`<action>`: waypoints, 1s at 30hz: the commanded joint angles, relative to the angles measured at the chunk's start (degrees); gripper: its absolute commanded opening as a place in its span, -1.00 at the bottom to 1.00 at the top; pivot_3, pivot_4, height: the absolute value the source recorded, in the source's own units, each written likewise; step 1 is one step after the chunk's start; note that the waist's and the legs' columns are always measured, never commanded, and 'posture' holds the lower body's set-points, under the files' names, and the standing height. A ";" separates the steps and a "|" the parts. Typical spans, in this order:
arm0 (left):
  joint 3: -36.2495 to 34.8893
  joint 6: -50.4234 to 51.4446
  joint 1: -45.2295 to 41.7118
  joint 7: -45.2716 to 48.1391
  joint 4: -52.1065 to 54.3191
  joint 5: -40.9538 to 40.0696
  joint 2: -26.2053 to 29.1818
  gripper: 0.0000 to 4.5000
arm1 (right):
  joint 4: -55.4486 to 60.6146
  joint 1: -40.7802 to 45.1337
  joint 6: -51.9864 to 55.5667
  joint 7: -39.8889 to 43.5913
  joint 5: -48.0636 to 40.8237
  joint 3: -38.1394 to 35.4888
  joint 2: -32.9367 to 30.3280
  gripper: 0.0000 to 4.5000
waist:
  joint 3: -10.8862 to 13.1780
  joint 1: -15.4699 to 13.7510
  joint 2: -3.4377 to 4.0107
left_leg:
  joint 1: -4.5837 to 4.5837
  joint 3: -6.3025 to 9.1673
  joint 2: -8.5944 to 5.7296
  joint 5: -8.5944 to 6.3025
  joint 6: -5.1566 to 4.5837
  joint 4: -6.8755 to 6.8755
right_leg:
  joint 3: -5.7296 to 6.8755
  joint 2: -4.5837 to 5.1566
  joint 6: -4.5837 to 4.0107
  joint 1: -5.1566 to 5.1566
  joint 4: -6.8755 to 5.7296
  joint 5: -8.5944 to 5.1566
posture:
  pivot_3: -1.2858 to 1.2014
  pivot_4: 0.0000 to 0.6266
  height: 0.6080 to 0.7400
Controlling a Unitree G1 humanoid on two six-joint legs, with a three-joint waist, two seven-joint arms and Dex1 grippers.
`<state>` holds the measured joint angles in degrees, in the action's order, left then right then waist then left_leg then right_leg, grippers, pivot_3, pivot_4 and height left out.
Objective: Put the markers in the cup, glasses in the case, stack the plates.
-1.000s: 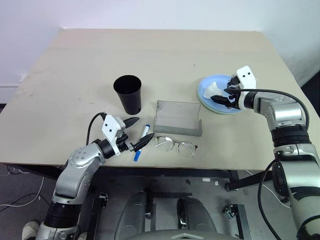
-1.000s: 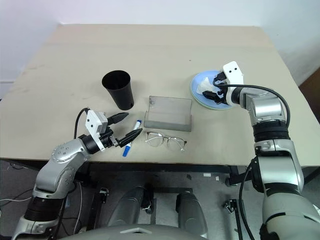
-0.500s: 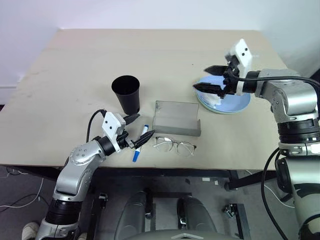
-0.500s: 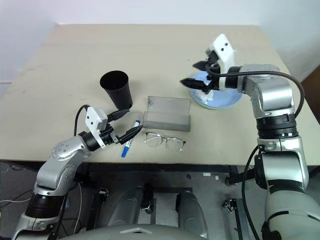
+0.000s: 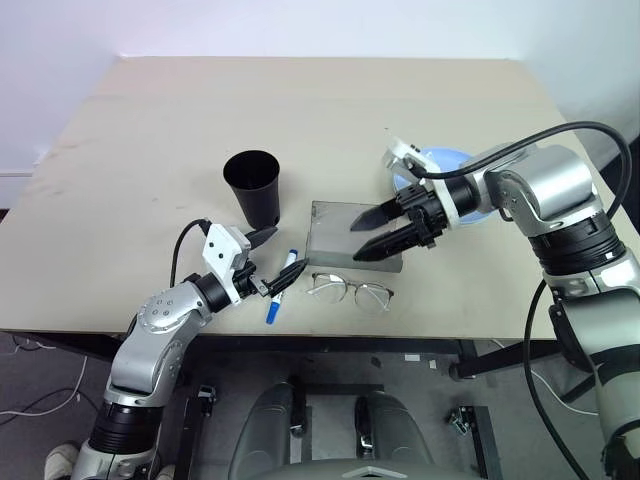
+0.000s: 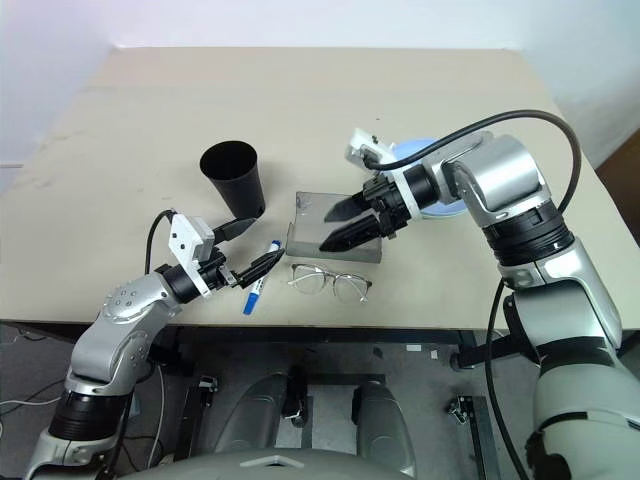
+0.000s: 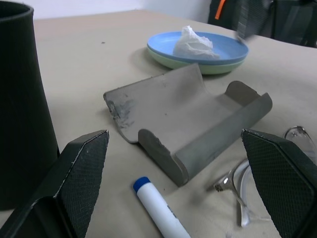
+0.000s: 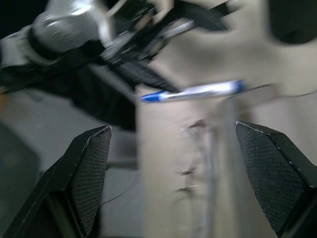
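Plates stacked; marker (image 5: 282,288) flanked by left gripper (image 5: 272,268), jaws apart, closing needed. Right gripper (image 5: 378,232) jaws apart above case (image 5: 355,238).

beige table (image 5: 150,140), crumpled white tissue (image 7: 192,43)

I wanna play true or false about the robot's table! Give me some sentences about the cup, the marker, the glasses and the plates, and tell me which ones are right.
1. The marker is inside the cup. False: it lies on the table in front of the cup.
2. The plates are stacked, blue on green. True.
3. The glasses are in the case. False: they lie on the table just in front of it.
4. The right gripper is open over the case. True.
5. The left gripper holds the marker. False: it is open, with the marker between its fingers.
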<state>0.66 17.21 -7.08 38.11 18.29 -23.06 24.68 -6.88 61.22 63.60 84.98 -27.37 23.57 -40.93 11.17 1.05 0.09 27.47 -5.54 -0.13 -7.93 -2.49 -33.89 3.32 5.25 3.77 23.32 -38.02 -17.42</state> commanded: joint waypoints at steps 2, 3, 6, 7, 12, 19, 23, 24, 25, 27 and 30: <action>-1.17 0.43 0.89 -1.31 3.66 -0.44 0.21 1.00 | 4.10 -0.59 2.41 -2.42 0.65 3.51 0.85 0.86 | 0.00 0.04 0.00 | 0.00 -0.02 0.00 0.00 0.00 0.01 | -0.01 0.02 0.00 0.02 0.00 0.00 | 0.03 -0.52 0.80; -1.14 0.56 1.00 -1.55 3.86 -0.47 0.17 1.00 | 4.53 -0.89 3.03 -2.49 0.25 3.94 1.00 0.86 | 0.00 0.00 0.00 | -0.01 -0.06 0.00 -0.01 0.00 0.02 | 0.02 0.10 0.00 0.04 -0.01 0.01 | 0.03 -0.52 0.80; -0.86 0.69 1.34 -1.91 4.04 -0.46 -0.07 1.00 | 5.83 -2.21 3.90 -3.60 0.04 5.24 1.74 0.86 | 0.00 -0.05 0.00 | -0.01 -0.17 0.00 -0.01 0.00 0.04 | 0.11 0.24 0.02 0.08 -0.01 0.06 | 0.03 -0.52 0.80; -0.69 0.61 1.42 -1.91 3.97 -0.43 -0.15 1.00 | 6.12 -2.73 3.68 -4.04 0.31 5.77 1.95 0.86 | 0.00 -0.06 0.00 | -0.01 -0.22 0.00 -0.01 -0.01 0.03 | 0.11 0.27 0.02 0.08 -0.01 0.06 | 0.03 -0.52 0.80; -0.59 0.12 0.90 -1.77 3.10 -0.31 -0.23 1.00 | 4.35 -3.13 2.45 -6.11 2.40 7.99 2.69 0.86 | 0.00 -0.06 -0.01 | -0.01 -0.39 0.00 -0.08 -0.12 0.02 | 0.11 0.36 0.04 0.13 0.00 0.07 | 0.03 -0.52 0.80; -0.03 -0.71 1.03 -1.21 2.14 0.05 -0.53 1.00 | 2.22 -3.02 0.66 -6.70 4.65 9.61 2.52 0.86 | 0.00 -0.06 0.00 | -0.01 -0.42 0.00 -0.09 -0.13 0.03 | 0.10 0.36 0.03 0.14 0.00 0.07 | 0.03 -0.52 0.80; 0.25 -1.82 1.60 -0.56 1.10 0.20 -1.02 1.00 | 1.27 -2.24 0.70 -5.42 5.70 11.32 1.96 0.86 | 0.00 -0.04 0.00 | -0.01 -0.43 0.00 -0.09 -0.13 0.03 | 0.10 0.36 0.03 0.15 0.00 0.07 | 0.03 -0.52 0.80; 0.27 -2.17 1.74 -0.38 0.82 0.28 -1.07 1.00 | 1.05 -2.14 0.53 -5.14 6.03 11.79 1.86 0.86 | 0.00 -0.04 0.00 | -0.01 -0.43 0.00 -0.09 -0.14 0.03 | 0.10 0.36 0.03 0.14 0.01 0.07 | 0.03 -0.52 0.80; 0.32 -2.60 1.94 -0.20 0.49 0.43 -1.16 1.00 | 1.02 -2.00 -0.03 -4.39 6.40 12.52 1.54 0.86 | 0.00 -0.03 0.00 | -0.01 -0.43 0.00 -0.10 -0.14 0.03 | 0.10 0.36 0.03 0.15 0.01 0.07 | 0.03 -0.52 0.80; 0.52 -3.11 2.13 -0.11 0.15 0.65 -1.44 1.00 | 0.12 -1.37 -0.66 -3.15 7.01 13.53 1.54 0.86 | 0.00 -0.05 -0.01 | -0.01 -0.44 0.00 -0.10 -0.14 0.03 | 0.10 0.37 0.03 0.16 0.01 0.07 | 0.03 -0.52 0.80; 1.01 -3.18 2.11 -0.37 0.15 0.73 -1.94 1.00 | -1.07 -0.58 -0.81 -2.65 7.45 13.79 2.38 0.86 | 0.00 -0.03 0.00 | -0.01 -0.44 0.00 -0.10 -0.14 0.03 | 0.10 0.37 0.03 0.16 0.01 0.07 | 0.03 -0.52 0.80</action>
<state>1.39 15.33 -4.91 37.61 17.44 -22.49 23.05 -8.13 58.81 63.28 81.47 -20.23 37.86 -38.90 11.17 1.01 0.08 27.46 -5.98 -0.12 -8.03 -2.63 -33.85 3.41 5.62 3.80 23.49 -38.01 -17.34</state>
